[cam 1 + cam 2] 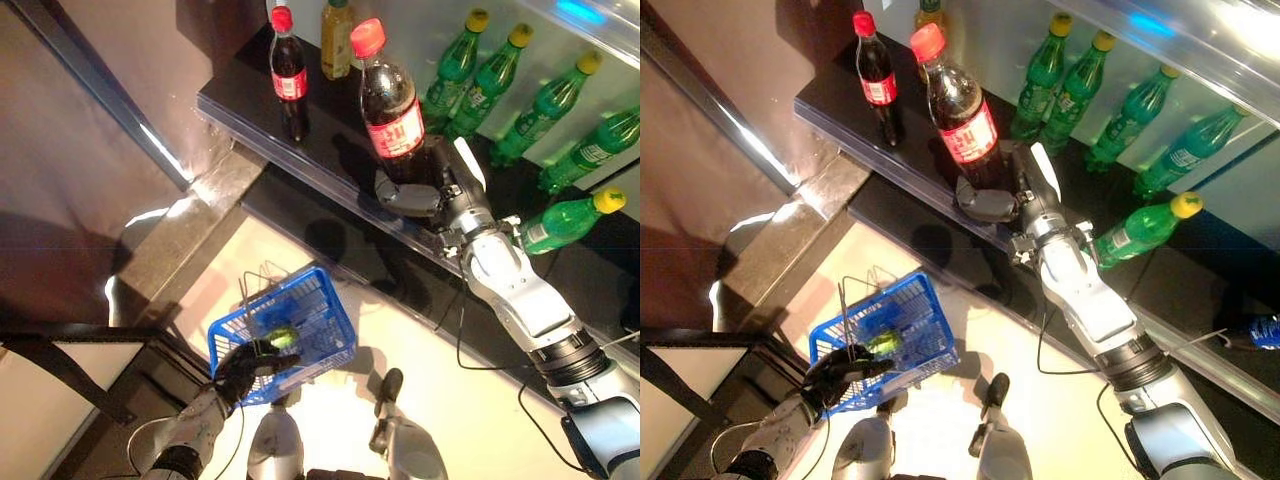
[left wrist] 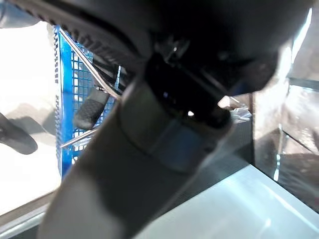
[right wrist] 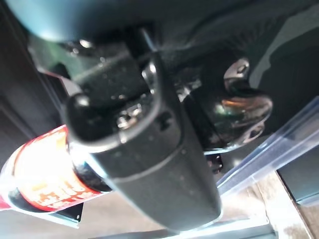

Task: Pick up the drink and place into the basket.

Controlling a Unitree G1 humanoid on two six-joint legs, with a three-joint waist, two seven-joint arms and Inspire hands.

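Low at the front, the left hand [image 1: 245, 365] grips the blue basket [image 1: 318, 318] by its handle; a green item already lies inside. Up at the shelf [image 1: 240, 105], the right hand [image 1: 425, 185] is curled round the cola bottle [image 1: 390, 105]. Carrying and dropping it remain.

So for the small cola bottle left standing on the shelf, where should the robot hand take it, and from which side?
Probably round the body at or just below the red label of the small cola bottle, coming from the shelf's open front edge. It stands upright, its neck is narrow, and a yellowish bottle stands close behind it.
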